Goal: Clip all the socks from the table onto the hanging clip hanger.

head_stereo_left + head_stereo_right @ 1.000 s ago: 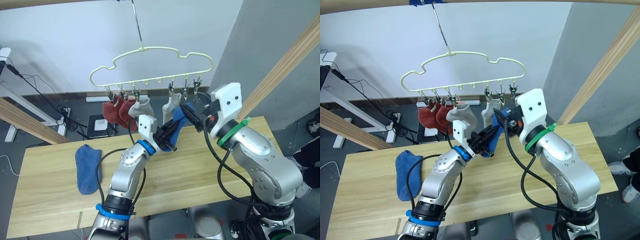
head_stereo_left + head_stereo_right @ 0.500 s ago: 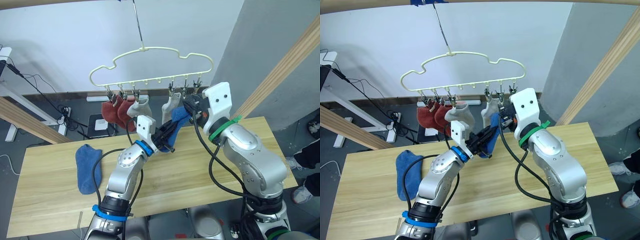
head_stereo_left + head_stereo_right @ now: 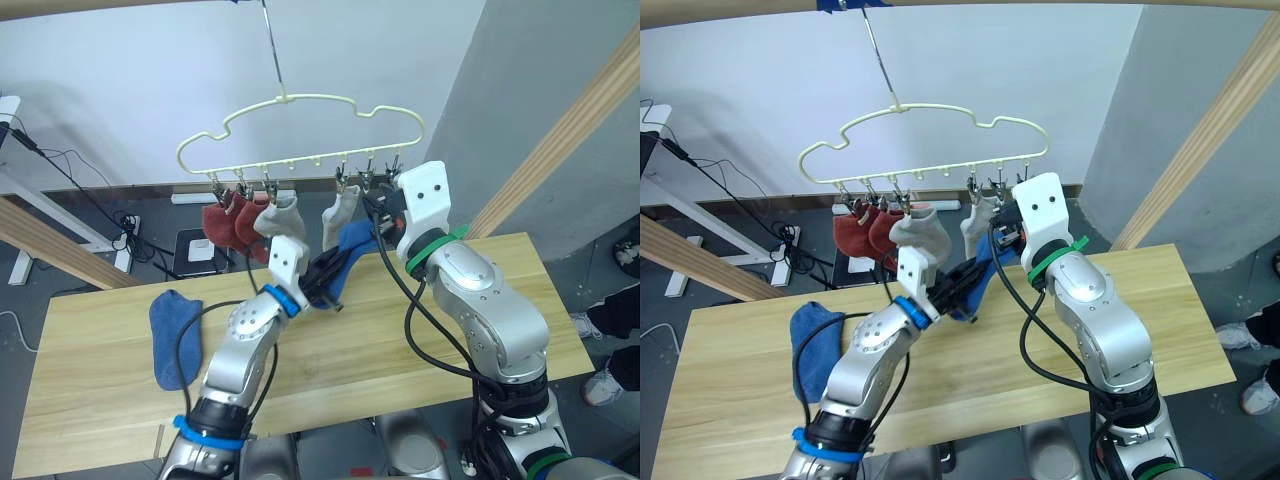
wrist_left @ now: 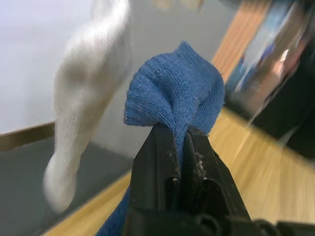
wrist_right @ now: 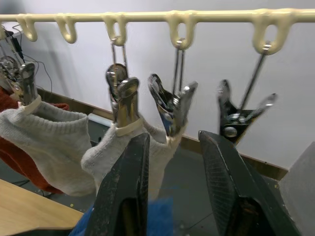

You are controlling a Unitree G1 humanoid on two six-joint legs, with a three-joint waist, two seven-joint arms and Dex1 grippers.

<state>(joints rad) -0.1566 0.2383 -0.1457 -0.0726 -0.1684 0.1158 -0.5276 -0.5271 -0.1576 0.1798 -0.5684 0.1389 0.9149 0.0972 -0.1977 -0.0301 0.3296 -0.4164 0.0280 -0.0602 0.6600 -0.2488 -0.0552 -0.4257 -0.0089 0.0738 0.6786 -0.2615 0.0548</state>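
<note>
**Blue sock raised to the free clips**

Pale wall behind, the clip hanger (image 3: 300,130) hangs at upper centre, already carrying two red and two grey socks. Left pincer (image 4: 179,142) is clenched on a blue sock (image 4: 172,93), lifted just below the clips. Right pincer (image 5: 172,147) stands partly closed around an empty clip (image 5: 172,105). Another blue sock (image 3: 175,335) lies at the table's (image 3: 400,340) left. Soft, light, limp knit: likely best gripped at the cuff. No legible writing.
</note>
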